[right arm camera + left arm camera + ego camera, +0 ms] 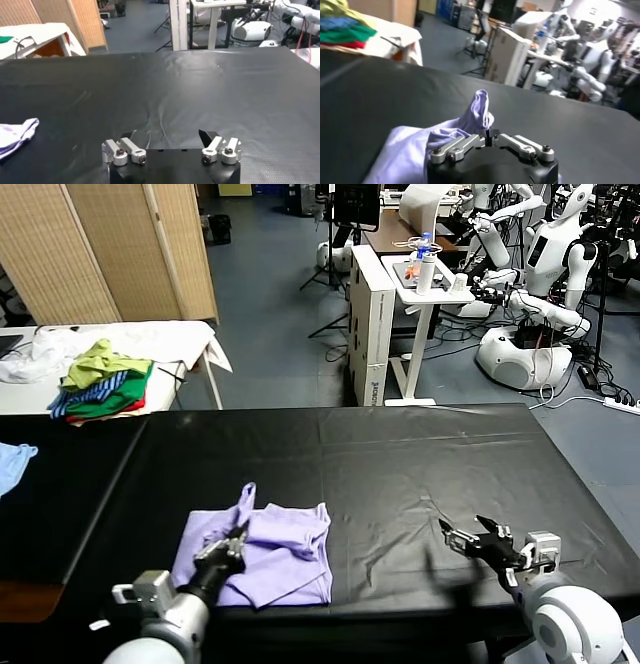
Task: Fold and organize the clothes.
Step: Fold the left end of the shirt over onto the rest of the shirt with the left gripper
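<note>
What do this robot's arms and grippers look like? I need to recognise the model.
Both arms end in rounded white and grey wrist housings. The left gripper and right gripper have black bodies, silver metal linkage bars with screws, and slim black fingers.

Head view looks down over the black table; both wrist views skim it closely.

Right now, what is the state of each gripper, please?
Left gripper: shut on the T-shirt, pinching a raised fold.
Right gripper: open, holding nothing, over the table.
</note>
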